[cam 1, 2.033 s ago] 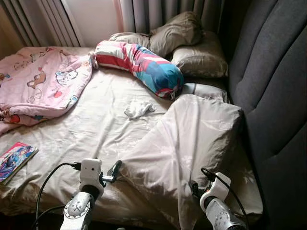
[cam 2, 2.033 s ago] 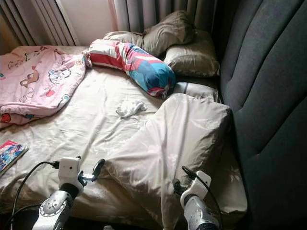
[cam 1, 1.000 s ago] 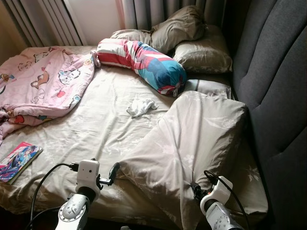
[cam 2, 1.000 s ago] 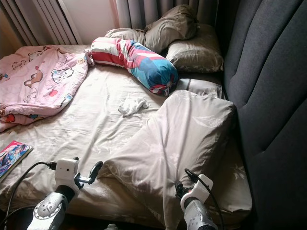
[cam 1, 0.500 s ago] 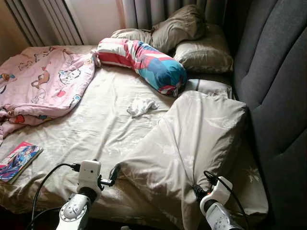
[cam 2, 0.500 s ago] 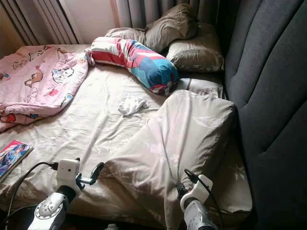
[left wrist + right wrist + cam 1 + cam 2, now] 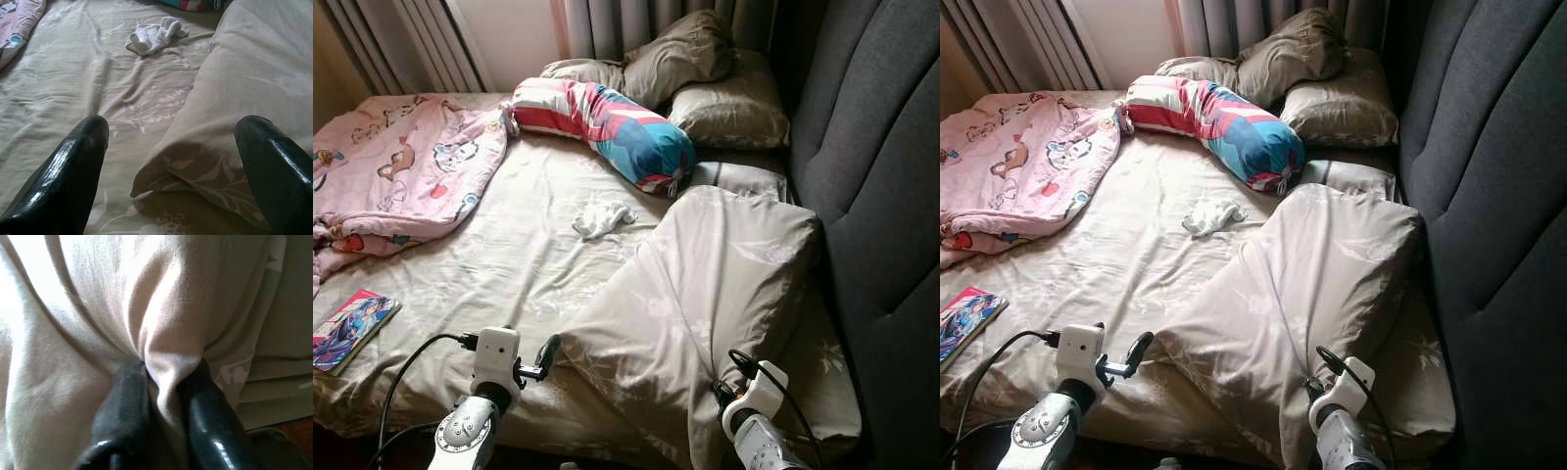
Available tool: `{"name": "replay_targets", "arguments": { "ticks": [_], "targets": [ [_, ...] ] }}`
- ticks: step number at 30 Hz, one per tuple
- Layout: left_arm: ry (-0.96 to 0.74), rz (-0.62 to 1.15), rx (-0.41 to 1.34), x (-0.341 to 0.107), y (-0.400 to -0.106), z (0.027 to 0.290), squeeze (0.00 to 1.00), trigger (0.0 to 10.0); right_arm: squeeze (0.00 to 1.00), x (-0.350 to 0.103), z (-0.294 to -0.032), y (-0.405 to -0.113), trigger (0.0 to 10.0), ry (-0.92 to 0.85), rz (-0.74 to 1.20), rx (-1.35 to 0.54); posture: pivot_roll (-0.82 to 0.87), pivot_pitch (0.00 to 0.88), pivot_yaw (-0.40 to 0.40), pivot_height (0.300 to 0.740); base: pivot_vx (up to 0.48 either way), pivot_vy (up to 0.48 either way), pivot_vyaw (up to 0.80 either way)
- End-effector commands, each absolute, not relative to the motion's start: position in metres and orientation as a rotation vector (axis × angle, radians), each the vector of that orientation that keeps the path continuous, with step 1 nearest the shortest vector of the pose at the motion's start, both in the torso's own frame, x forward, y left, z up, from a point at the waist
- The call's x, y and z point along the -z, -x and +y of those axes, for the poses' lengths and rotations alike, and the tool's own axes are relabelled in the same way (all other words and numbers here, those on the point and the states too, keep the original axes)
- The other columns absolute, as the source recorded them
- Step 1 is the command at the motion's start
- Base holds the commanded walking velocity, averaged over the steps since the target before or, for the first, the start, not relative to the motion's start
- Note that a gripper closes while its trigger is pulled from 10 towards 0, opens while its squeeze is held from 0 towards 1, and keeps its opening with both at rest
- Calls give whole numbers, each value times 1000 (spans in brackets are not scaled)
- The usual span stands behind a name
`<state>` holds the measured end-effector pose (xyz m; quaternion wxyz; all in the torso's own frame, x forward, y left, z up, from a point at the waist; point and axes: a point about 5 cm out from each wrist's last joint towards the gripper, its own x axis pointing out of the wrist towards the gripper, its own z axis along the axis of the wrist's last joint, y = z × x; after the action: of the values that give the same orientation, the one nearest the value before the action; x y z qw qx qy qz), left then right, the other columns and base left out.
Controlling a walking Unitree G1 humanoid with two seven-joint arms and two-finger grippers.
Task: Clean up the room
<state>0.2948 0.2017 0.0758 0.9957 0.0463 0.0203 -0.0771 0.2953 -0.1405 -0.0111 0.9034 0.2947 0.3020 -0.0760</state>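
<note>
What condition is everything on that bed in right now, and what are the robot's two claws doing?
Beige duvet: bunched, pinched by right gripper.
Right gripper: shut on a fold of it.
Left gripper: open, fingers over the duvet corner.
Pink blanket: crumpled.
White cloth: wadded.
Bolster: lying askew.
Book: closed, flat.

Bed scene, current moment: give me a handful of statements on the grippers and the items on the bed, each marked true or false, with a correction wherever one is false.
1. The right gripper is shut on a fold of the beige duvet. True.
2. The left gripper is clamped on the white cloth. False: its fingers are spread open near the duvet's corner, and the cloth lies further up the bed, untouched.
3. The book lies near the bed's edge on the robot's left. True.
4. The pink blanket covers the striped bolster. False: the bolster lies bare beside the blanket.
5. The beige pillows are stacked on the floor. False: they lie at the head of the bed.
</note>
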Motion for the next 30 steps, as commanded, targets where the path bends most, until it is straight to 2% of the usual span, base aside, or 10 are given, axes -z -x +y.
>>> {"name": "replay_targets", "arguments": {
  "ticks": [1,17,24,30],
  "targets": [
    [-119,67,162,-71,-293,202,0,10000,0,30,-136,-275,0,-611,730,181,37,188,87,653,0,0,0],
    [-114,63,153,-71,-296,201,0,10000,0,23,-147,-283,0,-556,692,213,32,188,80,653,0,0,0],
    [-110,65,147,-70,-297,200,0,10000,0,3,-180,-301,0,-448,569,348,8,197,74,653,0,0,0],
    [-102,68,147,-68,-296,198,0,10000,0,-41,-239,-317,0,-236,336,614,-7,203,69,653,0,0,0]
  ]
}}
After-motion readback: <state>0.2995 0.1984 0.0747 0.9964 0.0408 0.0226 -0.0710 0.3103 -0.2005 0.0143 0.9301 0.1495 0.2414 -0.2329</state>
